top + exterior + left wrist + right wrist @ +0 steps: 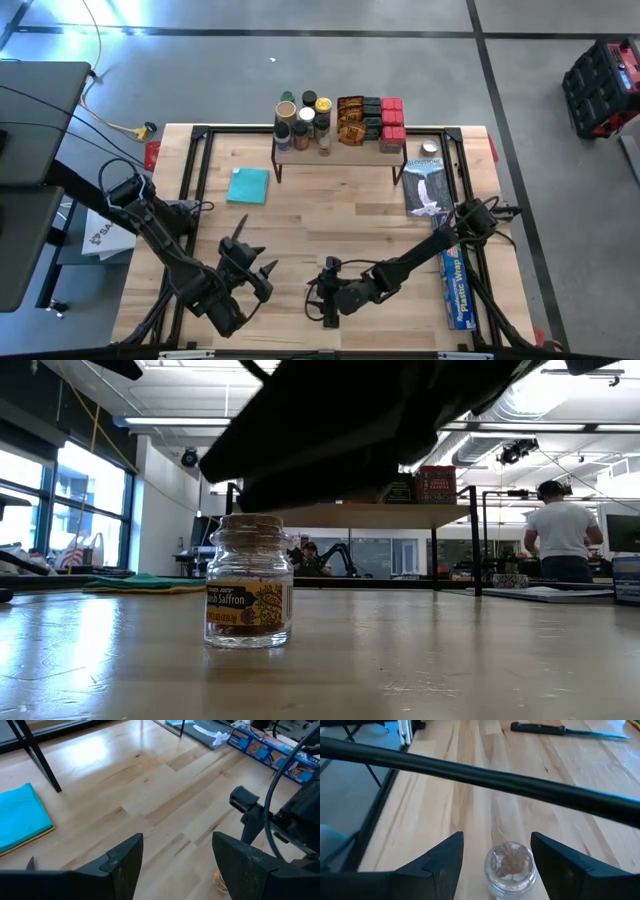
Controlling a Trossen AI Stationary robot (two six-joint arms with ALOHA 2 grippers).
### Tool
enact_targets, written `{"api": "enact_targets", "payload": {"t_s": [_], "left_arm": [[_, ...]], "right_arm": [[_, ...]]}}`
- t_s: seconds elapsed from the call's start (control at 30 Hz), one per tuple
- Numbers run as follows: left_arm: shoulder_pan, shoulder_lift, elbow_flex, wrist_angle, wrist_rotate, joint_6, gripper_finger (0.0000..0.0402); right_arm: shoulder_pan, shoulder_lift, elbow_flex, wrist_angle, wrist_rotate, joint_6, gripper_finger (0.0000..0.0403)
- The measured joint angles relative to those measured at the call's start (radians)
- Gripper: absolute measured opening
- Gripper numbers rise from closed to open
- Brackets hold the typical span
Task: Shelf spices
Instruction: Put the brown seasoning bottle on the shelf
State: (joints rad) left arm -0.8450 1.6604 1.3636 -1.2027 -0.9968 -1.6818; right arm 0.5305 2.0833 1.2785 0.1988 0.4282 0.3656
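Observation:
A small clear glass saffron jar (248, 585) with a cork top stands upright on its base on the tabletop near the front edge. My right gripper (497, 870) is open. Its two fingers are above the jar (511, 865) without touching it. In the high view my right gripper (328, 293) points toward the table's left. My left gripper (250, 265) is open and empty just left of it, above the table. The shelf (340, 150) stands at the far middle with several jars, red boxes and orange-brown packets on its top.
A teal cloth (248, 185) lies left of the shelf. A long blue plastic-wrap box (457, 285) lies along the right edge under my right arm. A flat printed packet (425, 185) and a small jar (429, 150) lie right of the shelf. People stand in the room behind.

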Motion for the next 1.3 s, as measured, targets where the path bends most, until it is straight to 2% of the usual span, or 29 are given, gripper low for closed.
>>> {"api": "enact_targets", "payload": {"t_s": [0.73, 0.97, 1.3], "left_arm": [[0.002, 0.000, 0.000, -0.001, -0.044, 0.008, 0.0232], [0.003, 0.000, 0.000, 0.000, -0.045, 0.008, 0.0232], [0.003, 0.000, 0.000, 0.000, -0.040, 0.008, 0.0232]], "right_arm": [[-0.007, 0.006, 0.000, -0.043, -0.019, -0.006, 0.0226], [-0.007, 0.047, -0.001, -0.020, -0.028, -0.008, 0.0225], [-0.007, 0.043, -0.001, -0.014, -0.020, -0.008, 0.0172]]}}
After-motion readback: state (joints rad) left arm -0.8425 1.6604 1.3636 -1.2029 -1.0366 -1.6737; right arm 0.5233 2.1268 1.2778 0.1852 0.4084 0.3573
